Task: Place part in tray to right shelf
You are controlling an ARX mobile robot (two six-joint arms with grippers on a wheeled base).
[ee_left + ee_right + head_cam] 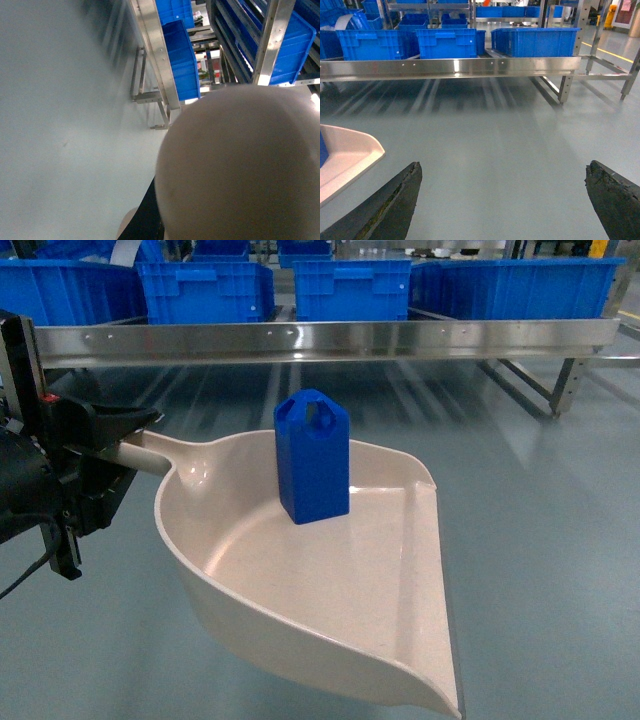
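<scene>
The part [313,456] stood upright in the tray [400,580], whose handle the left tool [85,475] gripped; the right tool [502,200] gaped empty. Any tilt nearing the shelf [330,340] could topple it.

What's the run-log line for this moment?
left gripper: shut on tray handle | part: upright in tray | right gripper: open, empty | shelf: ahead, not reached

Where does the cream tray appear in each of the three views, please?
Head: tray fills the centre, handle running left into the left gripper.
Left wrist: its rounded underside fills the lower right.
Right wrist: one corner at the left edge.
Shared landmark: steel shelf rail.
</scene>
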